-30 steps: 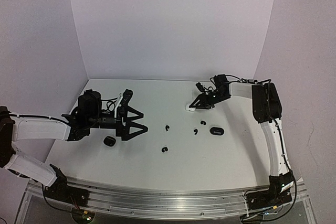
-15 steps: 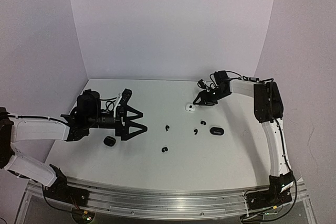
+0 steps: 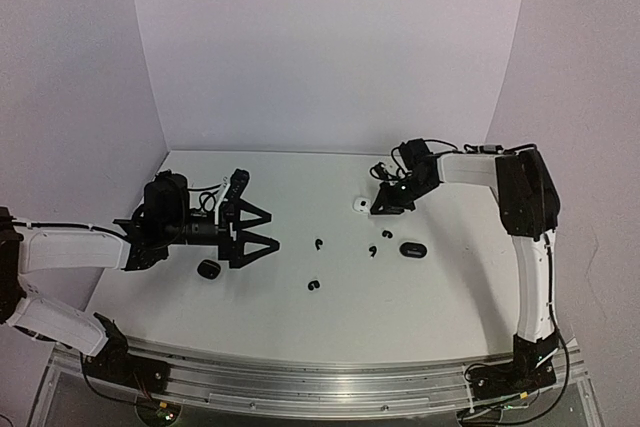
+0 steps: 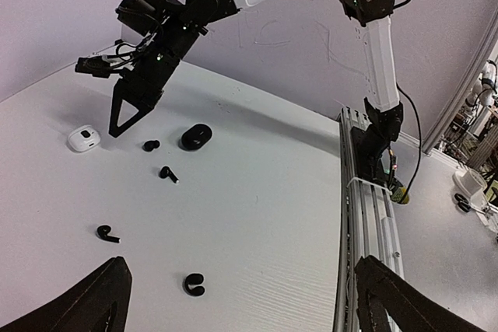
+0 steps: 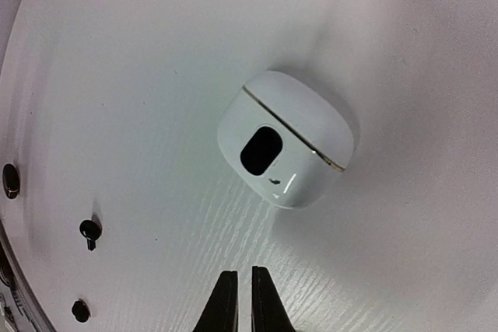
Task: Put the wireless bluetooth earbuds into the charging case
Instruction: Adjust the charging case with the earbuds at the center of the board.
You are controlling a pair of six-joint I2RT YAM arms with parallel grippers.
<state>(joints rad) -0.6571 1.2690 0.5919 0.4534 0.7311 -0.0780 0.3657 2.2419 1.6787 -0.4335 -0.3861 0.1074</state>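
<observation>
White right arm (image 3: 470, 169) stretches far over the table (image 3: 400, 297), right gripper (image 5: 237, 301) pinched nearly closed and empty, just beside the white charging case (image 5: 286, 139). Left gripper (image 3: 275, 231) gapes wide, level; black earbuds (image 3: 318, 243) lie between them.

You have two arms of the same make. The left arm (image 3: 70, 247), at the lower left of the top view, has white tube-shaped links and black joints. The right arm (image 3: 533, 277), along the right side, has the same colours. Thin black cables (image 4: 132, 50) loop near its wrist. The left gripper (image 3: 273, 230) and the right gripper (image 3: 378, 210) have black, pointed, triangular fingers. The bases (image 3: 515, 372) are black.
</observation>
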